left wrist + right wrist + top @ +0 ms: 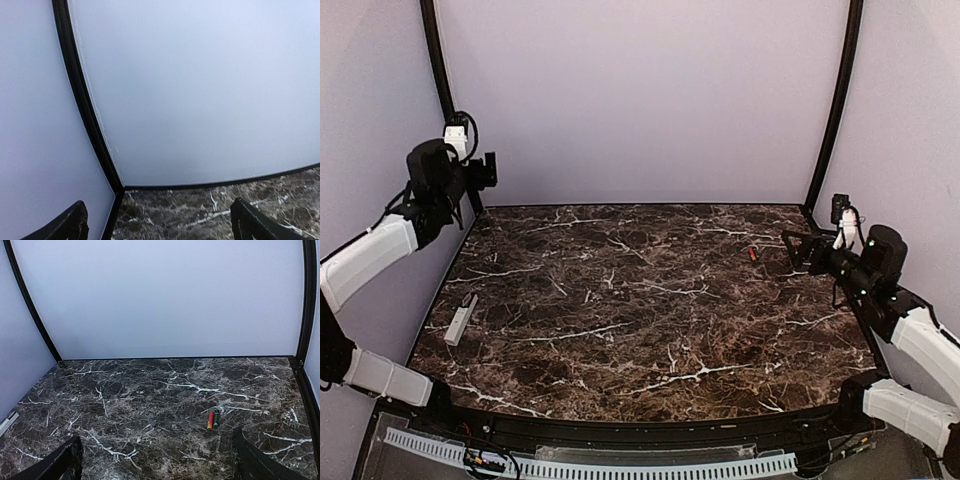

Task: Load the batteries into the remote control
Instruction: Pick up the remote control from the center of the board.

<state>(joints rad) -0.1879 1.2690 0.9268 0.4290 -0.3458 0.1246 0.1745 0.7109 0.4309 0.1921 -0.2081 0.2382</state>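
Observation:
The two batteries (213, 419) lie side by side on the marble table, one red, one dark green. In the top view they are a small red mark (752, 253) at the back right. My right gripper (155, 467) is open and empty, raised well above the table; in the top view it (790, 252) sits a little to their right. The remote control (460, 325), a white bar, lies near the left edge, and its end shows in the right wrist view (7, 421). My left gripper (160, 229) is open, empty and raised at the back left corner (488, 170), facing the wall.
The dark marble table (650, 310) is closed in by pale walls at the back and sides, with black corner posts (438, 70). A white ribbed strip (590, 465) runs along the near edge below the table.

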